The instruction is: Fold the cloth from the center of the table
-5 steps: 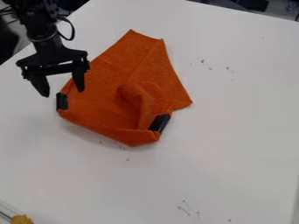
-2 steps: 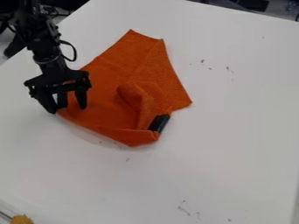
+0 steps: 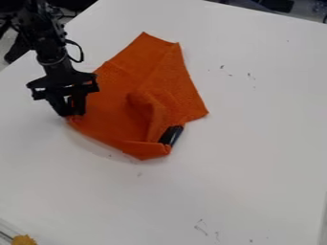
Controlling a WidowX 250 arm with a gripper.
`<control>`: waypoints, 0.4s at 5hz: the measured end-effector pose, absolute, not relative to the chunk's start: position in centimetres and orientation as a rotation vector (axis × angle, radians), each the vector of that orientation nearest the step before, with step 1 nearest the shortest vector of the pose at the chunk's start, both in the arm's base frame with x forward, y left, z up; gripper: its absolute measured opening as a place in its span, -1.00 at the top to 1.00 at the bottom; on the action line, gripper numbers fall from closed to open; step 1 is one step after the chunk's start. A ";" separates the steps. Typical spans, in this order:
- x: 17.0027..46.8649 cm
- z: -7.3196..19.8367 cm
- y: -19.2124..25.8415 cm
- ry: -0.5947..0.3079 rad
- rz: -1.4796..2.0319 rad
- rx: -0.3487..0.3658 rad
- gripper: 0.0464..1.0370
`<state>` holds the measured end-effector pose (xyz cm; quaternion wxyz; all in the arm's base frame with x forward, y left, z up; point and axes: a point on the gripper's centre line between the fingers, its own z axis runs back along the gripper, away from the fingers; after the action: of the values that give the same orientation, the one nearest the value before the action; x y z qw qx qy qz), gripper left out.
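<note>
while the arm (image 3: 54, 57) hangs in from 11 o'clock, the jaws sit low at the 8 to 9 o'clock edge of the orange cloth (image 3: 118, 122), drawn nearly together with its edge pinched between. cloth lies on the white bench (image 3: 256, 167), up toward 11 o'clock from mid-view; raised fold near its middle, point toward 12, black patch (image 3: 170, 136) at its 5 o'clock edge.
</note>
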<state>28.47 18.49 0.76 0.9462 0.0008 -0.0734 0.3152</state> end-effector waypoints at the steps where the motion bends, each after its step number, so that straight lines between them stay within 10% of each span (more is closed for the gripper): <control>1: 28.6 0.9 18.4 -0.140 0.634 0.006 0.67; 2: 29.6 2.4 17.6 -0.134 0.599 0.030 0.85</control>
<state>29.62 17.59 2.39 0.9531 0.0148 -0.0658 0.2950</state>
